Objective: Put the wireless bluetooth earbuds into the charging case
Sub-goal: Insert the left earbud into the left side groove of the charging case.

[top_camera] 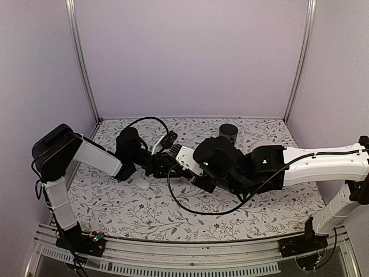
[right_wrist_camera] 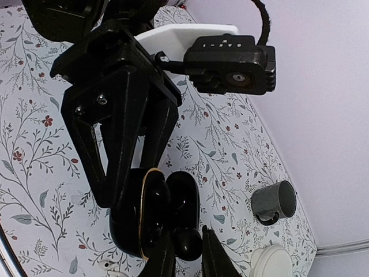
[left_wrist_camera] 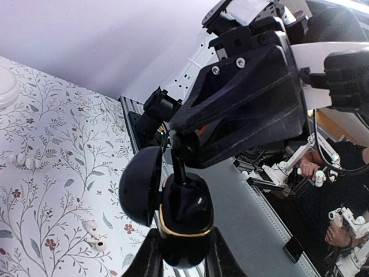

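Note:
My left gripper (left_wrist_camera: pixel 184 257) is shut on a black charging case (left_wrist_camera: pixel 185 222) with a gold rim, held above the table with its lid (left_wrist_camera: pixel 140 184) swung open. In the right wrist view the same case (right_wrist_camera: pixel 130 228) hangs between the left gripper's fingers (right_wrist_camera: pixel 95 150). My right gripper (right_wrist_camera: pixel 187 254) is shut on a glossy black earbud (right_wrist_camera: pixel 189 243), which sits just beside the open lid (right_wrist_camera: pixel 184 196). From the top view the two grippers meet at the table's middle, left gripper (top_camera: pixel 157 164) against right gripper (top_camera: pixel 180 163). Whether an earbud lies inside the case is unclear.
Small white earbuds (left_wrist_camera: pixel 95 238) lie loose on the floral table under the case. A grey cup (top_camera: pixel 228 131) stands at the back, with a round white item (right_wrist_camera: pixel 271 262) close to it. Another white piece (top_camera: pixel 142 184) lies near the front.

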Available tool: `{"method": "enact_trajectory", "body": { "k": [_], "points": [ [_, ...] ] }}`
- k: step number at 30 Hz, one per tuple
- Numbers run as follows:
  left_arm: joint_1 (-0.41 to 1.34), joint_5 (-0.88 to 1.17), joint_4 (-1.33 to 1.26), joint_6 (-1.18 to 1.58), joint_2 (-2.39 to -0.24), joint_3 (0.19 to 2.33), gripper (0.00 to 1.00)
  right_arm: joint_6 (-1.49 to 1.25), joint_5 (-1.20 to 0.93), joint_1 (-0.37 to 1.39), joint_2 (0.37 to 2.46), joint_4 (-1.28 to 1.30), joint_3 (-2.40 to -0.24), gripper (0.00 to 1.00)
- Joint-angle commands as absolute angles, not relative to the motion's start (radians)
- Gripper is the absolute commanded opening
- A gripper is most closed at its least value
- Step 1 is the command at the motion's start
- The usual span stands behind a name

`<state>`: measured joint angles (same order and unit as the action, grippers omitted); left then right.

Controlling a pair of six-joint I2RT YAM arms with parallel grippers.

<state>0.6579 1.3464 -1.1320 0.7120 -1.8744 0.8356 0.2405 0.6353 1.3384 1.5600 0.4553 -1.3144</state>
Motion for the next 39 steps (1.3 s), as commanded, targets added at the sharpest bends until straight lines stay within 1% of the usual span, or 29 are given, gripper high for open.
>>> {"method": "enact_trajectory", "body": {
  "k": [1, 10, 13, 22, 24, 28, 35, 39],
  "points": [
    [0.643, 1.327, -1.181, 0.719, -1.884, 0.856, 0.0, 0.258, 0.614, 1.356, 1.578, 0.46, -1.308, 0.17],
    [0.643, 1.304, -1.143, 0.686, -1.872, 0.85, 0.0, 0.304, 0.603, 1.37, 1.589, 0.471, -1.34, 0.17],
    [0.643, 1.292, -1.101, 0.655, -1.867, 0.853, 0.0, 0.305, 0.591, 1.376, 1.595, 0.471, -1.351, 0.17],
    [0.643, 1.26, -1.094, 0.63, -1.852, 0.849, 0.0, 0.286, 0.575, 1.377, 1.607, 0.475, -1.359, 0.18],
    [0.643, 1.252, -1.096, 0.617, -1.846, 0.845, 0.0, 0.283, 0.574, 1.376, 1.608, 0.474, -1.358, 0.24],
    [0.644, 1.237, -1.101, 0.59, -1.831, 0.834, 0.0, 0.272, 0.561, 1.377, 1.614, 0.485, -1.373, 0.27],
    [0.646, 1.223, -1.14, 0.57, -1.821, 0.809, 0.0, 0.237, 0.57, 1.365, 1.632, 0.501, -1.388, 0.29],
    [0.646, 1.177, -1.13, 0.541, -1.825, 0.8, 0.0, 0.199, 0.57, 1.357, 1.608, 0.506, -1.39, 0.31]
  ]
}}
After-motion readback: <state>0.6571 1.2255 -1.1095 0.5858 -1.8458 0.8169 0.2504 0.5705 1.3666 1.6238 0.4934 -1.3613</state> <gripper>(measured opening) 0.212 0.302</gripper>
